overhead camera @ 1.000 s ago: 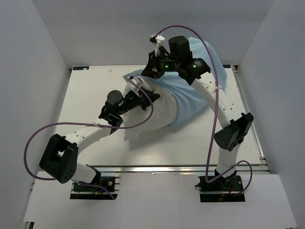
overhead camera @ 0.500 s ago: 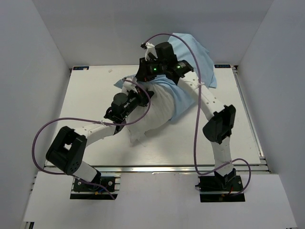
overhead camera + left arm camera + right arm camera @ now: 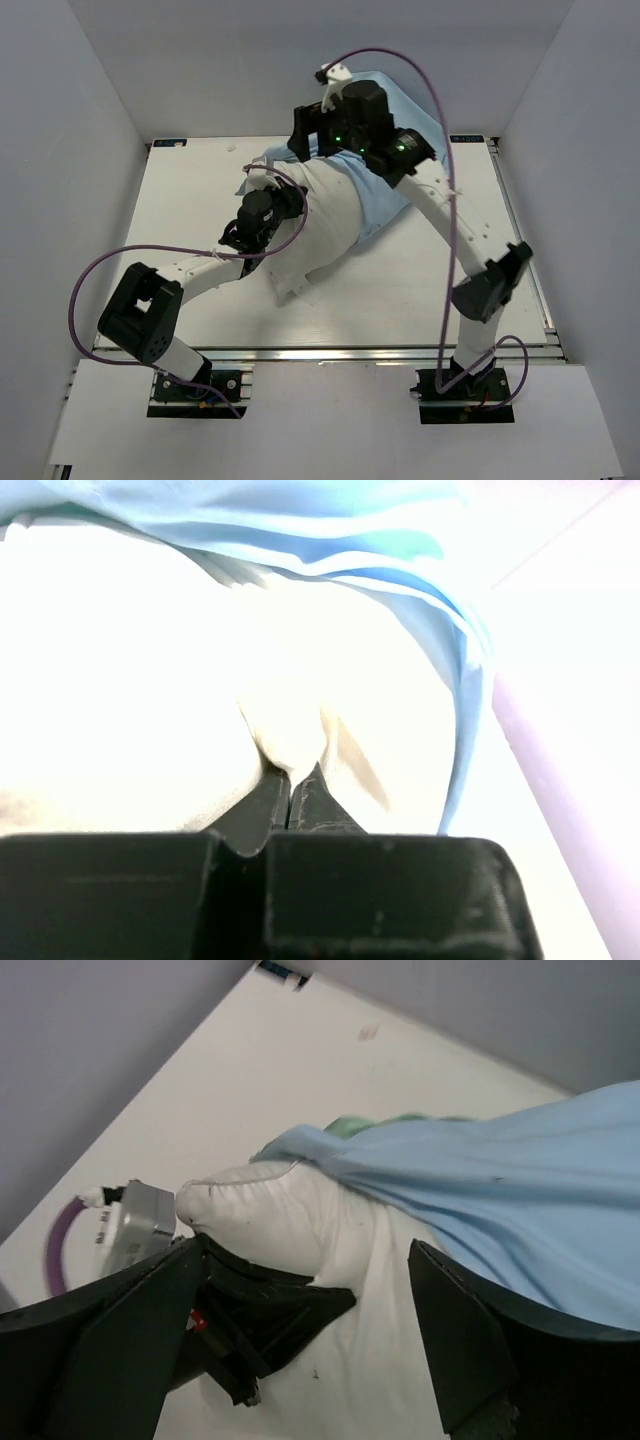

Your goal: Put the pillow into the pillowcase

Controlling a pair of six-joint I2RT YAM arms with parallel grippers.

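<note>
since my right gripper [image 3: 310, 1350] just sprang wide off the limp light-blue pillowcase [image 3: 520, 1180], sleeving pauses — left gripper [image 3: 291, 785] pinches the plump white pillow [image 3: 130, 680].

We record a white desk [image 3: 180, 200] with a plain matt top. A silver metal rail [image 3: 330, 355] runs along its near edge, and a darker strip [image 3: 527, 250] lines its right edge. A small dark label [image 3: 165, 143] sits at the far-left corner, and a second label [image 3: 466, 138] at the far-right corner. A faint speck [image 3: 229, 147] lies by the far edge, near the left corner. Grey walls enclose the desk: left wall [image 3: 60, 150], back wall [image 3: 200, 60], right wall [image 3: 590, 150]. A white panel [image 3: 330, 430] extends in front of the near edge.
</note>
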